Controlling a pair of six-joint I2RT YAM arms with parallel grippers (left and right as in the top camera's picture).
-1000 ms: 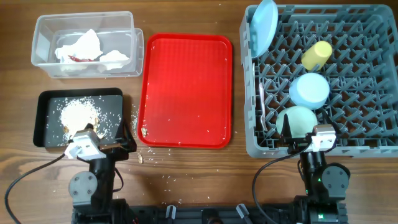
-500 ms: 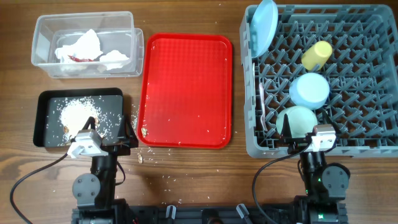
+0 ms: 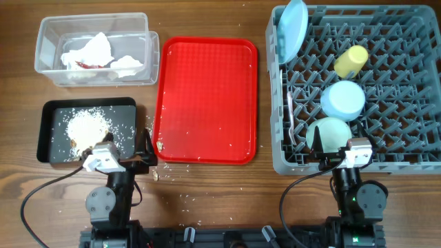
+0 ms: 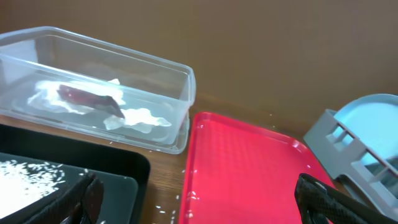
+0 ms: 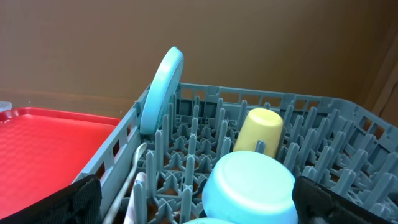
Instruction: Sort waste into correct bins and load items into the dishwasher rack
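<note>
The grey dishwasher rack (image 3: 413, 103) at the right holds a light blue plate (image 3: 293, 31) standing on edge, a yellow cup (image 3: 350, 60), a light blue bowl (image 3: 342, 98), a pale green bowl (image 3: 329, 133) and white cutlery (image 3: 294, 117). The clear tub (image 3: 48, 41) holds stained white napkins (image 3: 93, 52). The black tray (image 3: 55, 110) holds rice-like crumbs (image 3: 86, 127). My left gripper (image 3: 138, 157) is open and empty, raised between the black tray and the red tray (image 4: 249, 162). My right gripper (image 3: 337, 148) is open and empty at the rack's near edge, facing the blue bowl (image 5: 249, 186).
The flat red serving tray (image 3: 207, 96) lies in the middle with a few crumbs and a small scrap (image 3: 160, 145) at its near left corner. Another scrap (image 3: 156, 175) and scattered crumbs lie on the wood in front of it.
My left gripper has shifted right, from over the black tray's near edge towards the red tray. The right arm has not moved.
</note>
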